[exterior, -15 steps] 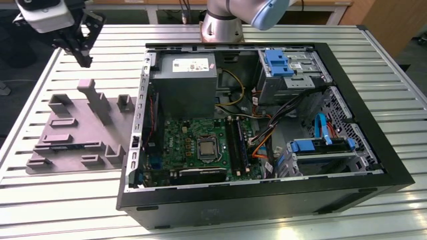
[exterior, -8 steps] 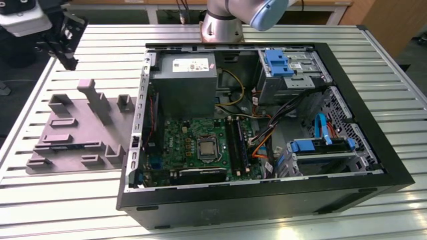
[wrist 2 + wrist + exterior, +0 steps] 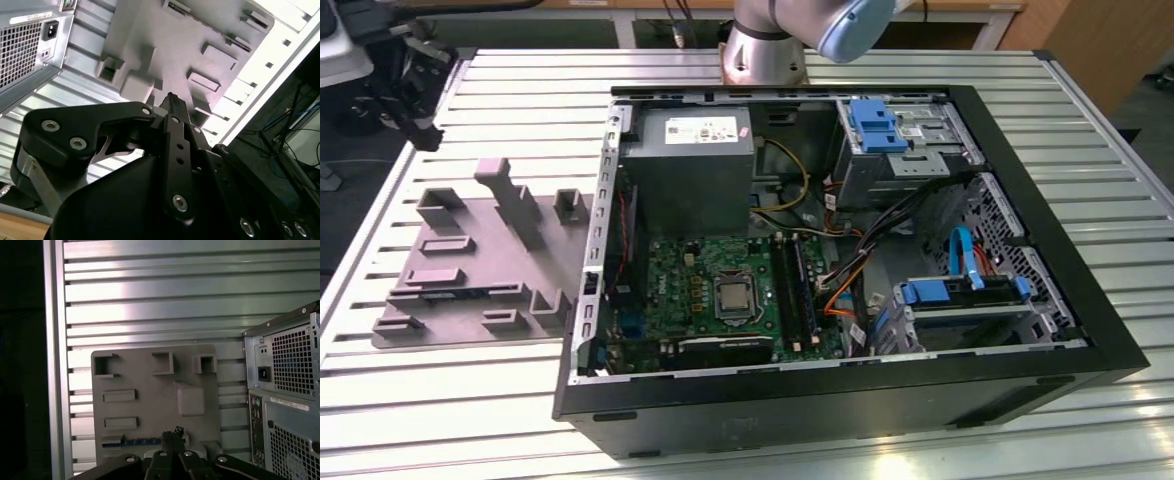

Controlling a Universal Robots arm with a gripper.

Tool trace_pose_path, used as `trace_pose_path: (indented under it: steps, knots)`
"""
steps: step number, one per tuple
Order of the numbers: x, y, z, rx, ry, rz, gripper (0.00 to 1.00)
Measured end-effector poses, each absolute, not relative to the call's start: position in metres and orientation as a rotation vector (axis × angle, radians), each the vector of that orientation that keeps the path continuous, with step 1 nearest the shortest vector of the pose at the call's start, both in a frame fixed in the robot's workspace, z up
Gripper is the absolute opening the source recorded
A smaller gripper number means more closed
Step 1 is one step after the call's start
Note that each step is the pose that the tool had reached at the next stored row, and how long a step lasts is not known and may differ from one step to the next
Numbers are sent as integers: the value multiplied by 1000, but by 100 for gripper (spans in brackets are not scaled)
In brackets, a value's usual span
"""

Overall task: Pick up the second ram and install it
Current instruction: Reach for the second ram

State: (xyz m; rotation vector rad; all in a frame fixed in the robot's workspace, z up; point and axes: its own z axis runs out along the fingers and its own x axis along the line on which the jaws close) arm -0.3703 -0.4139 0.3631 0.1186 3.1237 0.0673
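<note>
On the exterior view's left, the gripper (image 3: 422,130) was held above the grey fixture plate's (image 3: 480,245) far end. In the second wrist view, the jaws were closed together, empty. In the first wrist view, the second ram (image 3: 131,442) was lodged in the plate, well below them.

Air above grey fixture plate (image 3: 150,405) open. Plate studded with upright posts (image 3: 504,195), raised blocks (image 3: 190,400), narrowing passage. Just beside plate, exterior view's right: computer case (image 3: 854,420) wall. High above and away from second ram (image 3: 132,442) in plate's slot hangs gripper (image 3: 171,436).
</note>
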Motion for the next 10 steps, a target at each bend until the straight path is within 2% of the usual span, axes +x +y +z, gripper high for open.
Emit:
trace_pose_path:
  steps: [10]
  knots:
    - [-393,-437,355,119,3125,67,11]
